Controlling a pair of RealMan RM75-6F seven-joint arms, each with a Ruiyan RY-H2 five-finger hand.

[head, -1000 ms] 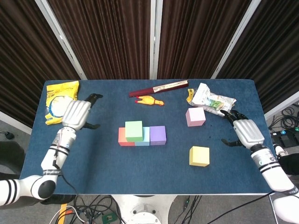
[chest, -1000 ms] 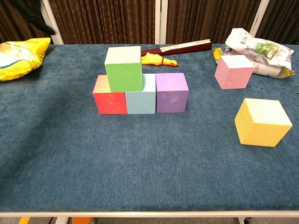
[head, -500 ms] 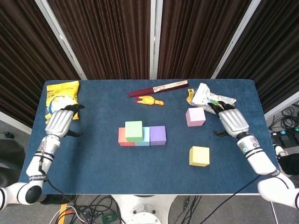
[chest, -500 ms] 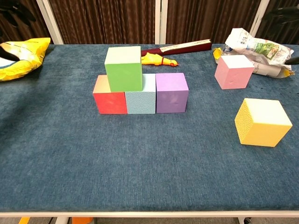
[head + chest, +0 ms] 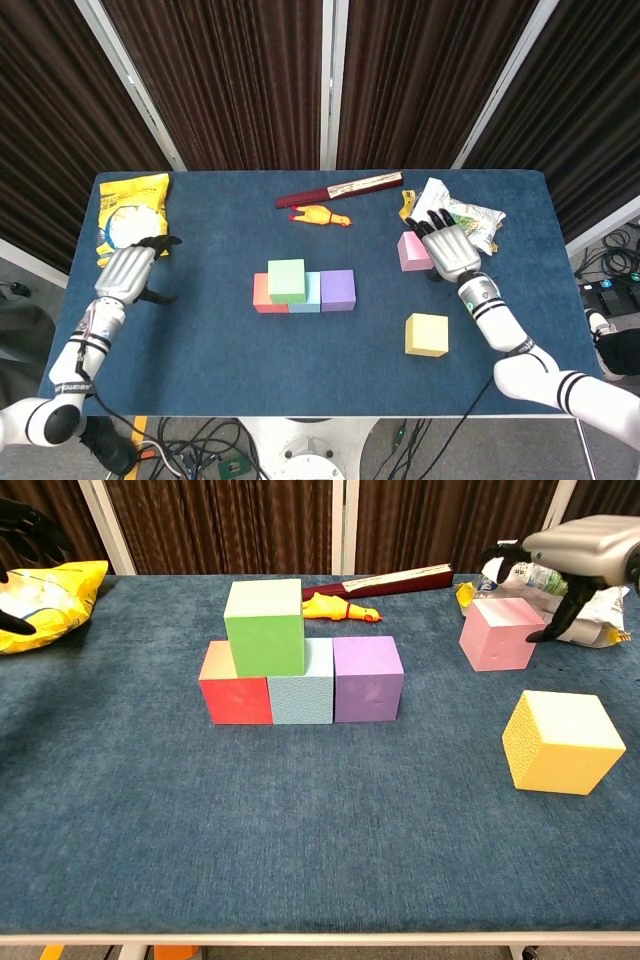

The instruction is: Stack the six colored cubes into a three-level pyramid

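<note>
A red cube (image 5: 235, 688), a light blue cube (image 5: 303, 690) and a purple cube (image 5: 367, 678) stand in a row mid-table. A green cube (image 5: 265, 627) sits on top, over the red and light blue ones. The pink cube (image 5: 498, 633) stands alone at the right rear, and the yellow cube (image 5: 563, 741) is nearer the front. My right hand (image 5: 448, 250) hovers over the pink cube's right side with fingers spread, holding nothing; its thumb hangs beside the cube in the chest view. My left hand (image 5: 128, 272) is open near the left edge, far from the cubes.
A yellow snack bag (image 5: 128, 212) lies at the rear left, just beyond my left hand. A crumpled white bag (image 5: 468, 215) lies behind the pink cube. A yellow rubber chicken (image 5: 320, 215) and a dark red stick (image 5: 340, 188) lie behind the stack.
My right hand has swung left from the table's right edge to the pink cube. My left hand has moved a little further toward the left edge.
</note>
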